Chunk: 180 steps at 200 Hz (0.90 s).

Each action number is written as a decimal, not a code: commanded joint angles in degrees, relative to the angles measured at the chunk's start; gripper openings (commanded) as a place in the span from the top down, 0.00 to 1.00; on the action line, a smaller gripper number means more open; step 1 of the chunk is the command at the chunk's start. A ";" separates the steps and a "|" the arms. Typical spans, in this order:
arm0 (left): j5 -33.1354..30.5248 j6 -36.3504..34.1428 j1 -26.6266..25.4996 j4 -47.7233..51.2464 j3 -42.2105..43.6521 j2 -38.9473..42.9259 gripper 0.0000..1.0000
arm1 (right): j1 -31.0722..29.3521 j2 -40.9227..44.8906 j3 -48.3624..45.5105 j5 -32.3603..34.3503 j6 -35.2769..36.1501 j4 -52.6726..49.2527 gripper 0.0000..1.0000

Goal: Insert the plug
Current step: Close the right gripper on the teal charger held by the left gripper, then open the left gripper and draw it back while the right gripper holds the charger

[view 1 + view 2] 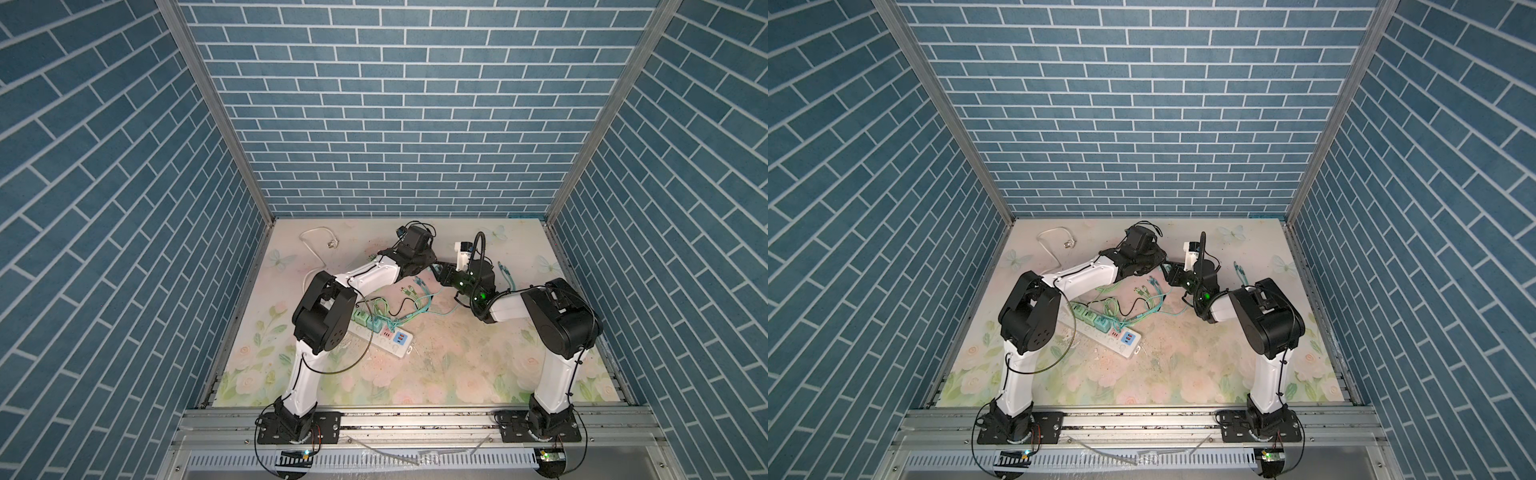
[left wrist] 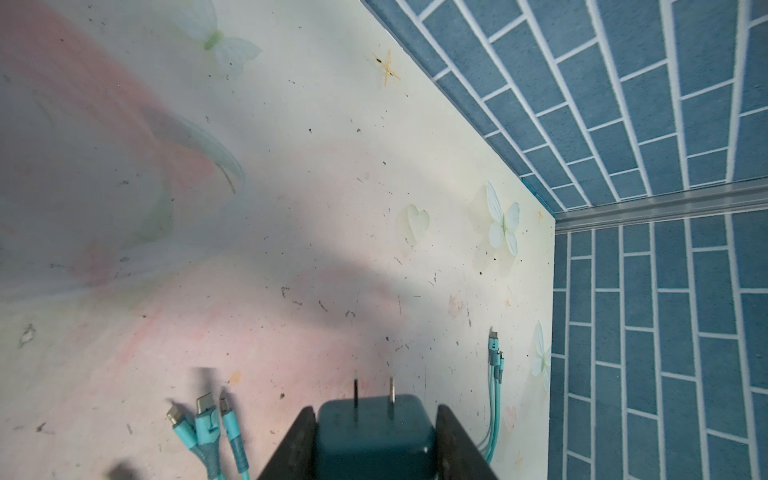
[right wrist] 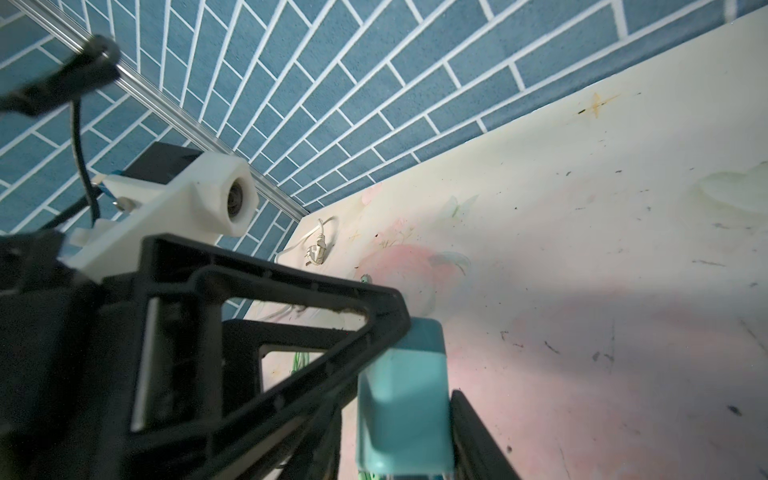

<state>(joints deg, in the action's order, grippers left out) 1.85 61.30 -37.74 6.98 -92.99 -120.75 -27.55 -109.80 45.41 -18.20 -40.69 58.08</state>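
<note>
A dark teal plug (image 2: 374,440) with two metal prongs sits in my left gripper (image 2: 376,411), which is shut on its sides. The prongs stick out over the floral table. From the right wrist the same plug (image 3: 401,424) lies between the jaws of my right gripper (image 3: 398,395). One pad touches it and a thin gap shows at the other. A finger of the left gripper (image 3: 291,316) crosses in front. In both top views the two grippers meet at mid-table (image 1: 434,267) (image 1: 1165,266), hiding the plug. The white power strip (image 1: 390,343) (image 1: 1119,343) lies near the left arm's elbow.
Green adapters (image 1: 365,322) fill several sockets of the strip. Teal multi-head charging cables (image 1: 419,291) (image 2: 208,419) (image 2: 494,361) trail across the table's middle. A white cord with its own plug (image 1: 328,243) (image 3: 316,251) lies at the back left. Blue brick walls enclose three sides.
</note>
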 commanded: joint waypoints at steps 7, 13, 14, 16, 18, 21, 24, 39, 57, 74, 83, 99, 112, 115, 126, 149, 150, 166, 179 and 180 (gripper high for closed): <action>0.27 0.10 0.25 -1.18 0.54 1.66 0.92 | -0.35 -1.73 2.14 -1.71 -1.72 2.65 0.60; 0.33 0.16 0.29 -1.29 0.53 1.67 0.92 | -0.40 -1.82 2.23 -1.83 -1.68 2.65 0.60; 0.34 0.10 0.29 -1.33 0.53 1.71 0.92 | -0.40 -1.82 2.28 -1.88 -1.68 2.74 0.60; 0.33 0.09 0.29 -1.31 0.53 1.65 0.92 | -0.40 -1.82 2.24 -1.85 -1.68 2.67 0.60; 0.28 0.15 0.29 -1.30 0.57 1.65 0.92 | -0.40 -1.82 2.28 -1.89 -1.61 2.63 0.60; 0.26 0.13 0.29 -1.27 0.53 1.66 0.92 | -0.40 -1.82 2.15 -1.78 -1.59 2.65 0.60; 0.31 0.06 0.23 -1.28 0.54 1.66 0.92 | -0.40 -1.76 2.12 -1.76 -1.59 2.63 0.60; 0.45 0.23 0.29 -1.44 0.62 1.57 0.93 | -0.40 -1.65 1.91 -1.50 -1.50 3.07 0.61; 0.47 0.24 0.28 -1.60 0.82 1.49 0.93 | -0.40 -1.65 1.87 -1.93 -1.50 3.79 0.61; 0.53 0.30 0.23 -1.62 0.93 1.56 0.93 | -0.40 -1.39 2.30 -1.71 -1.22 3.13 0.61; 0.44 0.24 0.29 -1.70 1.10 1.65 0.93 | -0.40 -1.44 2.61 -1.92 -0.89 2.80 0.61; 0.52 0.28 0.38 -1.79 1.32 1.83 0.93 | -0.40 -1.60 3.08 -2.02 -0.78 2.19 0.62; 0.36 0.30 0.36 -1.89 1.41 1.85 0.93 | -0.40 -1.81 2.98 -1.93 -0.95 3.13 0.63; 0.35 0.24 0.37 -1.90 1.41 1.88 0.93 | -0.40 -1.82 2.99 -2.01 -1.11 3.30 0.63; 0.43 0.36 0.35 -1.97 1.49 1.76 0.93 | -0.43 -1.87 3.18 -2.15 -1.32 3.35 0.65; 0.35 0.64 0.37 -2.23 1.75 1.65 0.93 | -0.41 -2.16 3.97 -3.22 -1.34 3.00 0.73; 0.35 0.65 0.38 -2.28 1.76 1.65 0.93 | -0.40 -2.17 3.98 -3.24 -1.33 2.96 0.74; 0.61 0.97 0.38 -2.70 1.85 1.26 0.94 | -0.36 -2.09 4.11 -3.51 -1.24 2.86 0.83; 1.00 1.26 0.38 -3.09 2.09 1.03 0.94 | -0.44 -1.85 4.16 -3.60 -1.19 2.45 0.91; 0.98 1.27 0.34 -3.11 2.14 1.04 0.94 | -0.46 -1.83 4.16 -3.64 -1.22 2.37 0.92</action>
<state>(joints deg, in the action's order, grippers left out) 2.44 62.46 -37.28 4.19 -91.98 -120.64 -27.44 -111.57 47.05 -19.73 -43.70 58.11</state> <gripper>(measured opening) 0.443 0.297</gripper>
